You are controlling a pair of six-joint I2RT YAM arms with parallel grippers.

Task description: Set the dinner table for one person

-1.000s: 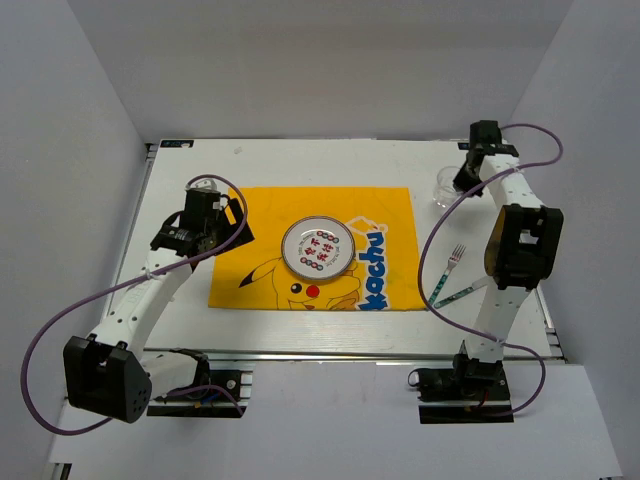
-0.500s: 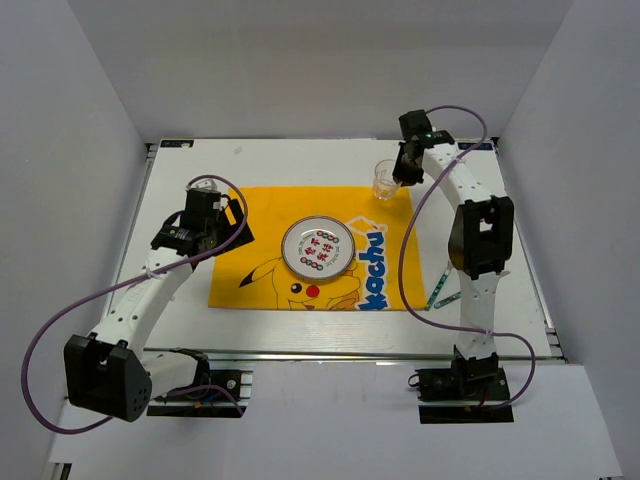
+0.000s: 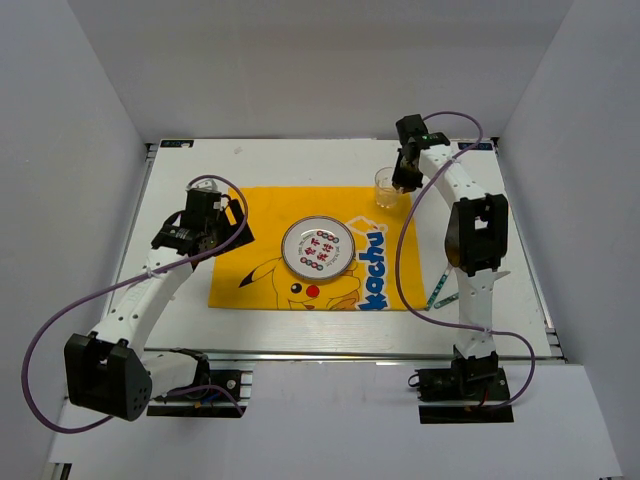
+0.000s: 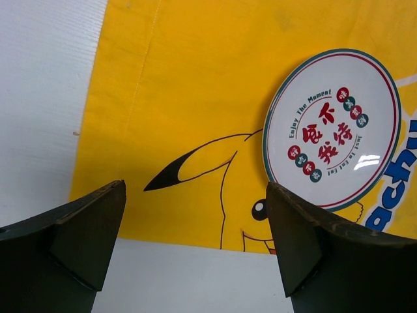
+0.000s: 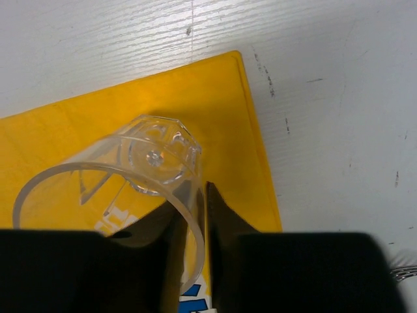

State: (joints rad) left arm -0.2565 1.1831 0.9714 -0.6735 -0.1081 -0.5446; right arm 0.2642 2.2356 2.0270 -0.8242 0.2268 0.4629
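The white dinner table point(image 3: 300, 160) carries a yellow Pikachu placemat point(image 3: 270, 215) with a round patterned plate point(image 3: 317, 248) on its middle; the plate also shows in the left wrist view point(image 4: 332, 127). My right gripper point(image 3: 403, 178) is opening to let go of a clear glass cup point(image 3: 386, 186) that stands on the placemat's far right corner; the right wrist view shows the cup point(image 5: 140, 179) with its wall between the parting fingers. My left gripper point(image 4: 195, 248) is open and empty above the placemat's left front edge. A fork point(image 3: 440, 292) lies right of the placemat, partly hidden by the right arm.
The table's metal front rail point(image 3: 330, 355) runs along the near edge. White walls point(image 3: 90, 150) close in the left, right and back sides. The right arm point(image 3: 470, 240) reaches across the table's right part.
My right gripper has carried the glass cup from the far right of the table leftward to the placemat's far right corner. The left arm has not moved.
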